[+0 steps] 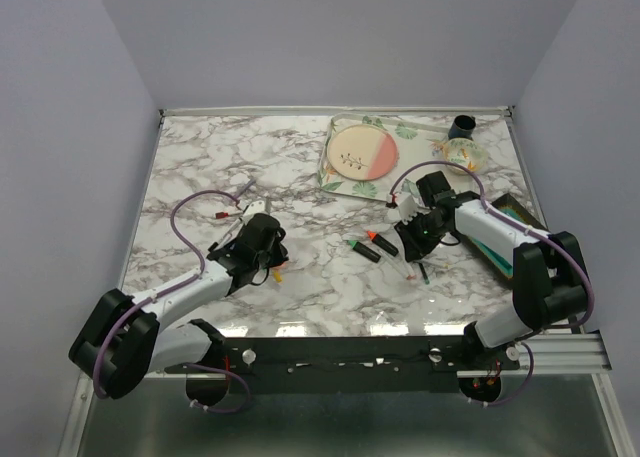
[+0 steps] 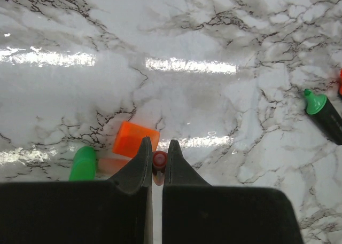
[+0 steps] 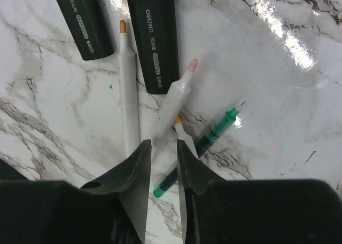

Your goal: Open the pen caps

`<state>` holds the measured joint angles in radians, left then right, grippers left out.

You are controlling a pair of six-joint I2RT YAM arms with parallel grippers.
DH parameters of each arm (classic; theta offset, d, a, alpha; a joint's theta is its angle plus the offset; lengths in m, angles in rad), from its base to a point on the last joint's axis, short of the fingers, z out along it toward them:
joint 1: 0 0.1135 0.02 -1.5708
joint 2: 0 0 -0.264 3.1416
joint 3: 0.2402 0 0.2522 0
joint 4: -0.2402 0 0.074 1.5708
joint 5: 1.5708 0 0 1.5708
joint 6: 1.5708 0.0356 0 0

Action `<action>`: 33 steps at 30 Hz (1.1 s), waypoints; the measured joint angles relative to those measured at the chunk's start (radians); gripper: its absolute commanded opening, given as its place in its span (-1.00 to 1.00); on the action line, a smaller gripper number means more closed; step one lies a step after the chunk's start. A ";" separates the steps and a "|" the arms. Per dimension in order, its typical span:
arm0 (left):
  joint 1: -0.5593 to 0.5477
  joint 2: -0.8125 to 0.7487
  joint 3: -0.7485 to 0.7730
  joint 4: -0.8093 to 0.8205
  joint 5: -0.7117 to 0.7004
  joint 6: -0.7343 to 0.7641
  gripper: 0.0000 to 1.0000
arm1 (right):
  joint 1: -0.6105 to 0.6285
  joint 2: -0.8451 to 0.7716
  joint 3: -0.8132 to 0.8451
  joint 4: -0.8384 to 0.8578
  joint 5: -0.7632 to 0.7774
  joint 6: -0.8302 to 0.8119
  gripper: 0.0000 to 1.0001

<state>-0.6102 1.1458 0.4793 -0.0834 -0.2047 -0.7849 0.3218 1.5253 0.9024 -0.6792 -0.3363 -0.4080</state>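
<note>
1. The table (image 1: 200, 167) is white marble with grey veins.
2. There is an orange cap (image 2: 135, 139), a green cap (image 2: 83, 163) and a red cap (image 2: 159, 159).
3. The highlighters (image 3: 154, 36) are black with white lettering.
4. The white pens (image 3: 128, 94) have orange and pink tips, and the thin pen (image 3: 214, 132) is green.
5. The tray (image 1: 335, 177) has a leaf print, and the plate (image 1: 364, 152) is cream and pink.

On the table (image 1: 200, 167), a tray (image 1: 335, 180) lies far and right of centre with a plate (image 1: 364, 152) on it. A cup (image 1: 462, 127) stands in the far right corner, with a bowl (image 1: 466, 155) just near of it. Two highlighters (image 1: 368, 247) lie mid-table, left of the right gripper (image 3: 163, 145), and thin pens (image 3: 128, 89) lie before its fingertips. Two loose caps (image 2: 136, 139) lie side by side just beside the left gripper (image 2: 158, 148), with a small cap (image 2: 160, 158) between its fingertips.
</note>
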 measured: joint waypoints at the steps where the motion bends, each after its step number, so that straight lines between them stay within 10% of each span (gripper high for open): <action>1: -0.006 0.011 0.003 -0.012 0.000 0.004 -1.00 | 0.000 0.001 0.000 0.000 0.002 0.000 -0.33; 15: -0.065 0.102 0.095 -0.084 -0.039 0.060 -0.91 | 0.006 -0.028 0.000 -0.008 -0.003 -0.006 -0.21; 33: -0.073 0.208 0.153 -0.149 -0.091 0.111 -0.13 | 0.006 -0.072 0.000 -0.013 -0.038 -0.012 -0.19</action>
<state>-0.6830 1.3533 0.6323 -0.2321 -0.2955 -0.6735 0.3275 1.4532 0.9024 -0.6922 -0.3744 -0.4202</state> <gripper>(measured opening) 0.362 0.406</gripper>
